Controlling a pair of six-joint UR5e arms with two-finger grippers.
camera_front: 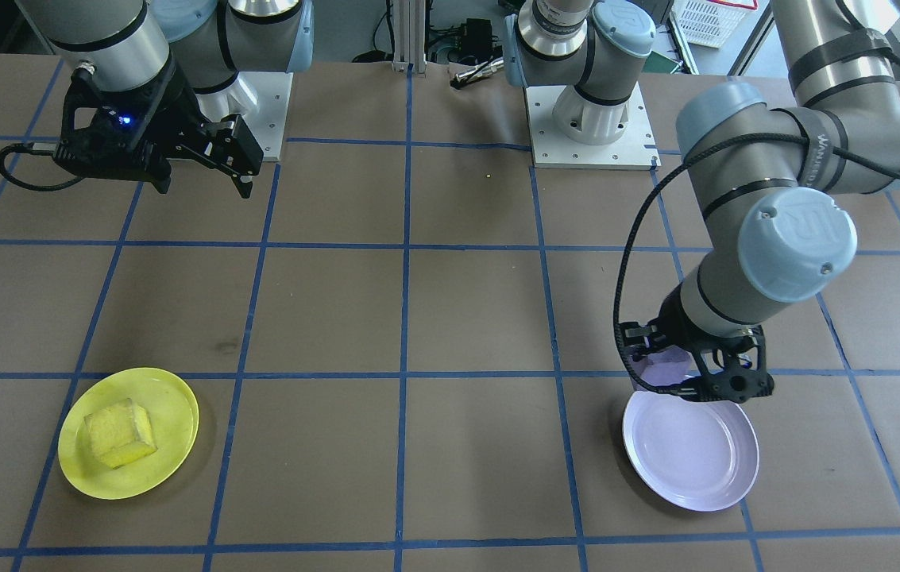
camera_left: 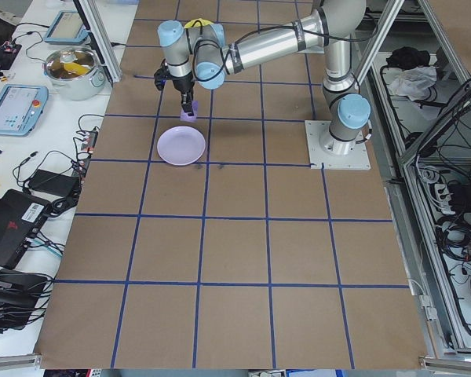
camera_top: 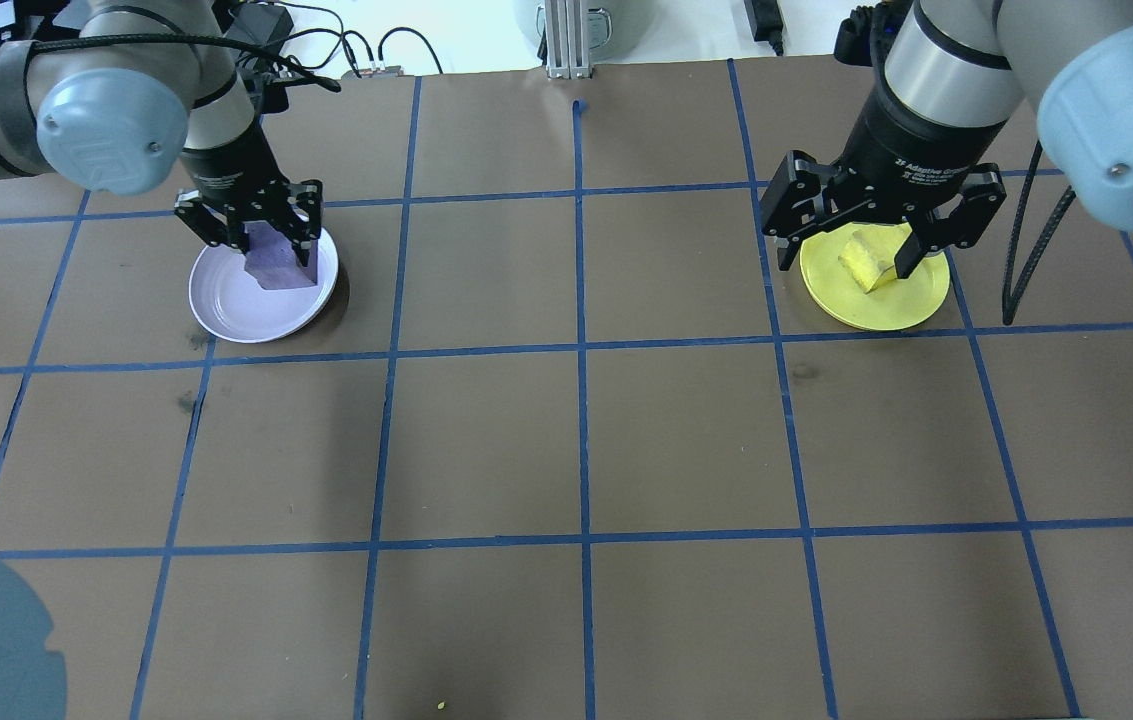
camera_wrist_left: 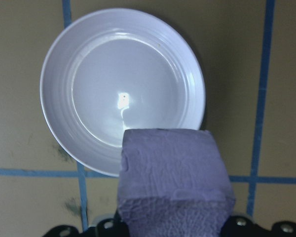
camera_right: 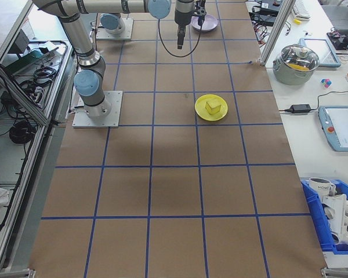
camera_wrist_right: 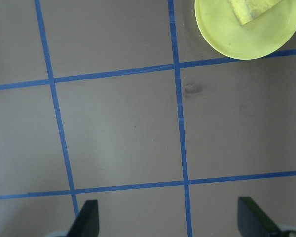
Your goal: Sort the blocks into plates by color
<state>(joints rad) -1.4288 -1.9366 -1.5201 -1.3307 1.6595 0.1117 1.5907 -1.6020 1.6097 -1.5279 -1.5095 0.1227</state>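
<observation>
The purple block (camera_front: 668,367) hangs above the robot-side rim of the lavender plate (camera_front: 688,457), and my left gripper (camera_front: 696,377) is shut on it. In the left wrist view the purple block (camera_wrist_left: 172,182) fills the lower middle, with the bare lavender plate (camera_wrist_left: 123,89) well below it. The yellow block (camera_front: 120,433) lies tilted in the yellow plate (camera_front: 175,397). My right gripper (camera_front: 203,184) is open and holds nothing, high above the table and closer to the robot's base than the yellow plate (camera_wrist_right: 246,37), which shows in the top right corner of its wrist view.
Brown table covering with a grid of blue tape lines. Both arm bases (camera_front: 589,119) stand on white mounts at the robot's edge. A tiny yellow crumb (camera_top: 441,705) lies near the overhead view's bottom edge. Benches with gear flank the table ends in the side views.
</observation>
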